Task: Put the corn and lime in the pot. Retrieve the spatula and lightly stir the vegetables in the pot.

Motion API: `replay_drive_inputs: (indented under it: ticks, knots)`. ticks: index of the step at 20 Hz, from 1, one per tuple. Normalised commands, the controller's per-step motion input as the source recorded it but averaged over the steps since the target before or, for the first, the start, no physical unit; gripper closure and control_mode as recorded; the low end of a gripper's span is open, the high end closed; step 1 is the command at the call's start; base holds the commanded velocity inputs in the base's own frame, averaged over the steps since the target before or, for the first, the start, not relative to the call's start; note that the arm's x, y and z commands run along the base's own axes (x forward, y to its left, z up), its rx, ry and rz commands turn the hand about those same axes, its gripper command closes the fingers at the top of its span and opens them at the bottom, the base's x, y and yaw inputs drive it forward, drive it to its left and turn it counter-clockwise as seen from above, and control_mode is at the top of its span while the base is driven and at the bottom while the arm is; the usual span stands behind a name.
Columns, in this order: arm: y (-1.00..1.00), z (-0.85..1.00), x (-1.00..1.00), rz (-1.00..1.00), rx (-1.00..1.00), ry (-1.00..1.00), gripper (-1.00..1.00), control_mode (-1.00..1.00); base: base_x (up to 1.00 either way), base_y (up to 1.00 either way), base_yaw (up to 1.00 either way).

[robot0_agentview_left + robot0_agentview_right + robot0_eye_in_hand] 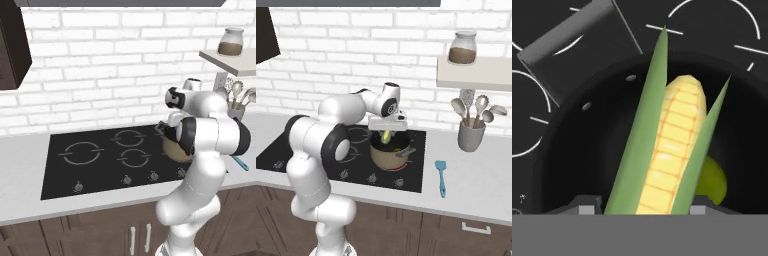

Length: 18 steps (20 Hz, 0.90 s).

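My gripper [387, 131] hangs just over the pot [382, 156], shut on the corn [386, 136]. In the hand view the corn [669, 150], a yellow cob with green husk leaves, points down into the pot's black inside [582, 160] from between my fingertips [587, 207]. The lime [713, 181] lies on the pot's bottom, partly hidden behind the corn. The tan pot [172, 150] stands on the right side of the stove, mostly behind my arm in the left base view. The light-blue spatula [441, 177] lies flat on the counter right of the stove.
A black cooktop [85, 160] is set in the pale counter. A grey cup [471, 136] with metal spoons and a whisk stands at the back right. Above it a shelf [476, 75] carries a glass jar [462, 48]. A brick wall closes the back.
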Motion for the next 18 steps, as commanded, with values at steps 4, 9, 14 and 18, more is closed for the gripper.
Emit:
replay_drive_inputs:
  ticks: [4,9,14,18]
  knots:
    - [-0.01,-0.45,0.33,0.0,-0.04,0.0,1.0,-1.0,0.0,0.0,0.0]
    - [-0.11,-0.26,0.2,0.0,-0.01,0.0,1.0,-1.0,0.0,0.0,0.0]
    - [-0.09,-0.04,-0.21,0.02,0.0,0.0,-1.0,-1.0,0.0,0.0,0.0]
    - [-0.09,0.2,-0.42,0.02,0.0,-0.01,-1.0,-1.0,0.0,0.0,0.0]
